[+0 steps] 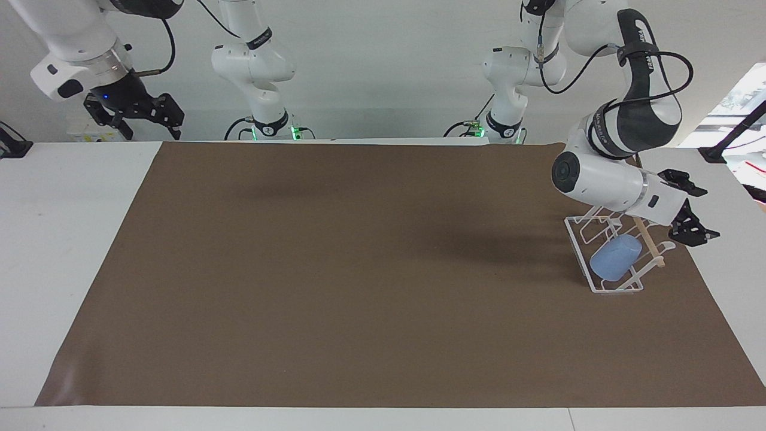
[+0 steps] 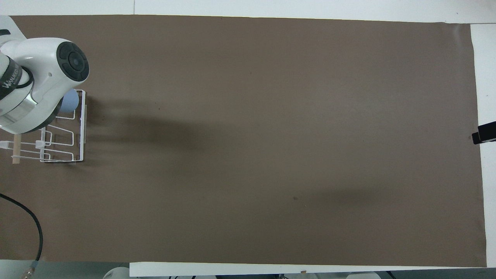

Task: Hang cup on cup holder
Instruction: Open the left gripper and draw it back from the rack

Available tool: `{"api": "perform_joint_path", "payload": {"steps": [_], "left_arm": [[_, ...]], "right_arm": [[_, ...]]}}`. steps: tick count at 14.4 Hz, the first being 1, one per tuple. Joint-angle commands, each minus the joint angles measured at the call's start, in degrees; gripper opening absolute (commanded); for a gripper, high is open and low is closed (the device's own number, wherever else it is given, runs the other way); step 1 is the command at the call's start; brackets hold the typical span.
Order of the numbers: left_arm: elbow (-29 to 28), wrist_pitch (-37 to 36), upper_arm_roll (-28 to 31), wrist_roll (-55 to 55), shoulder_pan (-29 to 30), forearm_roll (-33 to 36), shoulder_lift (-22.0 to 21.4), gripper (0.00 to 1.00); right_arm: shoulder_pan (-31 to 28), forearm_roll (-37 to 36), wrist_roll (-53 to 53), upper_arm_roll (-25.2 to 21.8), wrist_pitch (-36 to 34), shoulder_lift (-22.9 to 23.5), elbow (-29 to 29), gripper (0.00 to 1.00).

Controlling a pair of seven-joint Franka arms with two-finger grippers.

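Cup (image 1: pixel 615 257) hangs on cup holder (image 1: pixel 604 286); my left hand (image 1: pixel 693 208) open, empty above it. Right hand (image 1: pixel 136 114) open, waiting. Next: retreat clear.

The cup (image 1: pixel 614 265) hung on the holder (image 1: pixel 604 286), which stood on the mat (image 1: pixel 359 269) at the counter's (image 1: pixel 60 239) left-arm end.

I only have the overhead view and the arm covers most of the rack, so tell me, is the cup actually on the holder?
Observer: Yes. The cup sits tilted on a prong of the cup holder, at its end farthest from the robots.
Operator: Is the left gripper holding it?
Observer: No. The left gripper is open, empty, raised clear of the cup.
Operator: And the right gripper?
Observer: The right gripper waits open above the table's edge at its own end.
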Motion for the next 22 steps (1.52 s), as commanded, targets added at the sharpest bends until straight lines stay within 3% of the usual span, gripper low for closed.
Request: {"api": "perform_joint_path", "payload": {"steps": [1,4,8,12,17,22], "left_arm": [[-0.23,3.15,-0.02,3.64,2.35,-0.99,-1.64,1.00],[-1.19,3.16,-0.02,7.49,2.35,-2.21,-3.74,1.00],[-2.60,4.12,-0.20,16.01,2.35,-14.15,-5.77,1.00],[-2.16,4.91,-2.30,30.23,4.37,-28.03,-6.91,1.00],[-1.37,3.51,-1.87,61.96,8.06,-54.21,-10.87,1.00],[0.73,-5.62,-2.48,78.86,8.51,-72.16,-10.61,1.00]], "right_arm": [[0.04,-0.38,0.67,0.01,-0.40,-0.50,-0.19,1.00],[0.04,-0.38,0.67,0.01,-0.49,-0.50,-0.19,1.00],[0.04,-0.38,0.67,0.01,-0.40,-0.50,-0.19,1.00],[0.04,-0.38,0.67,0.01,-0.40,-0.50,-0.19,1.00],[0.04,-0.38,0.67,0.01,-0.40,-0.50,-0.19,1.00],[0.04,-0.38,0.67,0.01,-0.49,-0.50,-0.19,1.00]]}}
